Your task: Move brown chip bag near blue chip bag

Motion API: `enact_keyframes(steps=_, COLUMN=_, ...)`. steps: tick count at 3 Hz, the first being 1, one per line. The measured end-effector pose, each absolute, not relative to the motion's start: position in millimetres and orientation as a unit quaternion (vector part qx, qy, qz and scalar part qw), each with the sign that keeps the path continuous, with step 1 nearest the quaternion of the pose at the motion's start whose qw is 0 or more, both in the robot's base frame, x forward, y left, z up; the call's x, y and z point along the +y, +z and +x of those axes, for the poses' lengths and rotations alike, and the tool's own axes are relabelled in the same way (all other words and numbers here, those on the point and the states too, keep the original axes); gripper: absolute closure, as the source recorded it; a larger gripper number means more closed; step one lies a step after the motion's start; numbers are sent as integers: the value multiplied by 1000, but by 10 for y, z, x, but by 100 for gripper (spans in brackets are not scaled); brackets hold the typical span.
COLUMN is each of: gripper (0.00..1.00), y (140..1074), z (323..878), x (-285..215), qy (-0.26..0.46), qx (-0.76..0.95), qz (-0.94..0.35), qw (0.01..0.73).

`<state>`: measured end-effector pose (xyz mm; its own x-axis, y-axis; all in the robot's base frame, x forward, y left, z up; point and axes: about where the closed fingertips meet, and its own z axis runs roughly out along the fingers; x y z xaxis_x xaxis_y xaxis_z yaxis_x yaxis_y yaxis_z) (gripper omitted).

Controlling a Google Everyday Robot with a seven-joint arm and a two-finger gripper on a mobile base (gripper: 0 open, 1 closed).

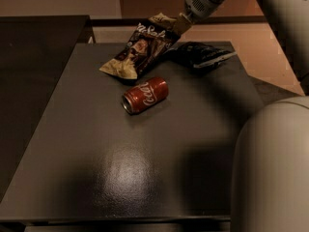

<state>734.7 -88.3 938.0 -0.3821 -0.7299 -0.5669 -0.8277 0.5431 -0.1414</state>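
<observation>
nearest, the robot's pale body (270, 173) fills the lower right corner. on the dark worktop (120, 178) a red can (145, 94) lies on its side. behind it the brown chip bag (140, 50) slants upward, just left of the blue chip bag (200, 54). farthest back, the tool (179, 23) is clamped on the brown chip bag's upper tan end.

I see my gripper (179, 22) at the top back, pinching the tan end of the wrinkly dark-brown foil chip bag (142, 50) with white letters, shiny blue-black chip bag (200, 54) with a pale stripe, red metal can (145, 94) with white writing, flat dark grey table (145, 178)
</observation>
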Motion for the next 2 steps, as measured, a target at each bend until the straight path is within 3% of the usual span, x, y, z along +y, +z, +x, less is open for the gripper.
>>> enact_keyframes(steps=2, gripper=59, y=9294, z=7225, x=-1211, qy=97, qx=835, qz=-454, qw=294)
